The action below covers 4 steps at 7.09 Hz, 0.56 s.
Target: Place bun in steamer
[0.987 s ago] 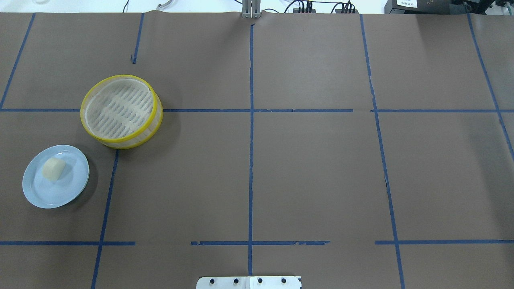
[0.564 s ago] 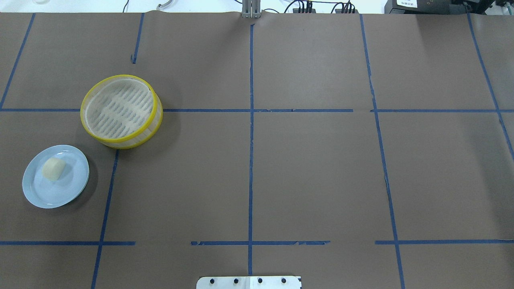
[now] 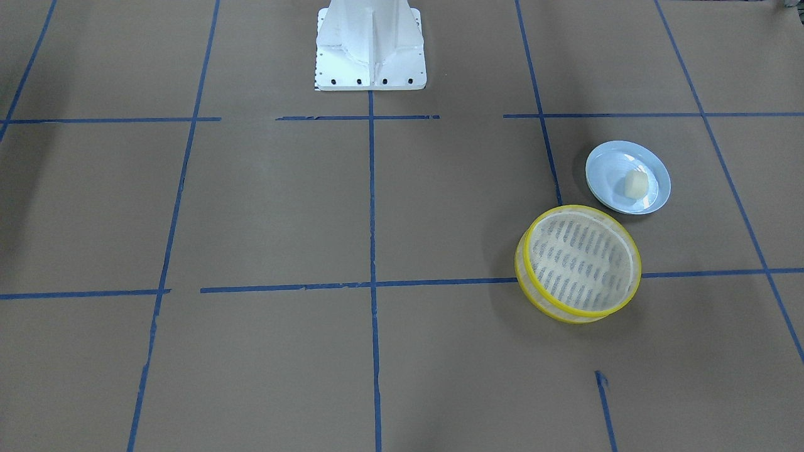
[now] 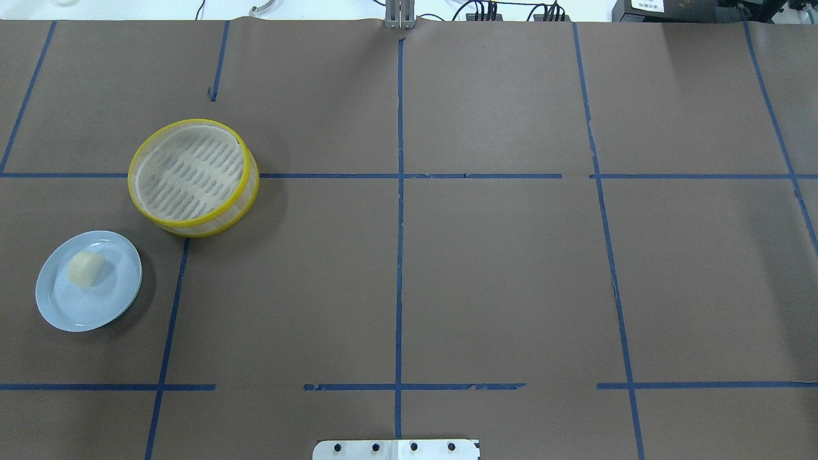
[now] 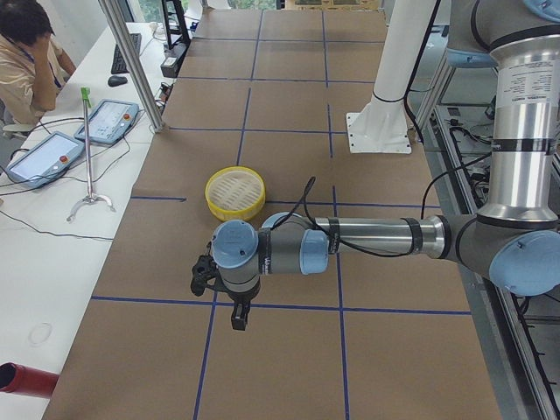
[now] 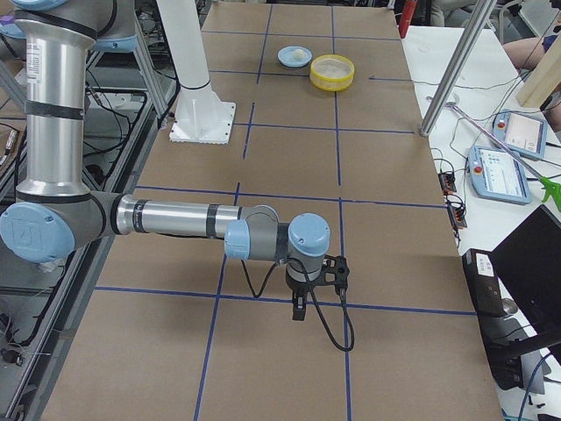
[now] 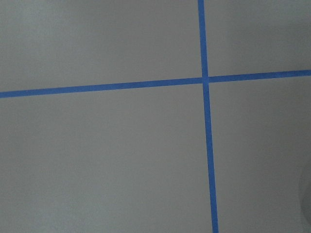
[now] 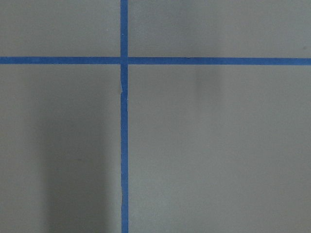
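Note:
The cream-white bun (image 4: 85, 268) lies on a pale blue plate (image 4: 64, 313) at the table's left front; it also shows in the front-facing view (image 3: 635, 183). The steamer (image 4: 192, 176), a round basket with yellow rims and a slatted floor, stands empty just behind and to the right of the plate, and shows in the front-facing view too (image 3: 578, 263). My left gripper (image 5: 238, 319) shows only in the exterior left view, hanging over bare table well short of the steamer. My right gripper (image 6: 299, 309) shows only in the exterior right view, far from both. I cannot tell whether either is open or shut.
Brown paper with a blue tape grid covers the table. A white stand is at the middle of the near edge. Beyond the far edge are a side desk with tablets (image 5: 44, 157), a metal post (image 5: 131, 61) and a seated person (image 5: 26, 52).

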Motion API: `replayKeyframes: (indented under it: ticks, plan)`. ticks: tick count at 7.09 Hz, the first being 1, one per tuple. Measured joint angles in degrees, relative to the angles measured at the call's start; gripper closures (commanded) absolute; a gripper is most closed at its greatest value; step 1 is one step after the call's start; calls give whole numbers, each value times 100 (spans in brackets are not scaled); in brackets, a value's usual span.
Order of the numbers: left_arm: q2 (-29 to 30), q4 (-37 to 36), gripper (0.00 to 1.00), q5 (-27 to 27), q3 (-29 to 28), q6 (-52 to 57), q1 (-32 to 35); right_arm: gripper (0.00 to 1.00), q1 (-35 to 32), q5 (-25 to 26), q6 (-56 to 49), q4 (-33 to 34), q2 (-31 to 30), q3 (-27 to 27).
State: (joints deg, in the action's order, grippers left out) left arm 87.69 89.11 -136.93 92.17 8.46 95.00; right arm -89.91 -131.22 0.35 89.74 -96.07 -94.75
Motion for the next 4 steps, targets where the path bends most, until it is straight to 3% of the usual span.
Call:
replayKeyframes:
  ticks: [2,4]
  plan:
    - [-26,150,0,-78,-22,-173,-14,0,0,0,0,0,0,0]
    - [-27,1069,0,-57,-139,-342,-184,0,0,0,0,0,0,0]
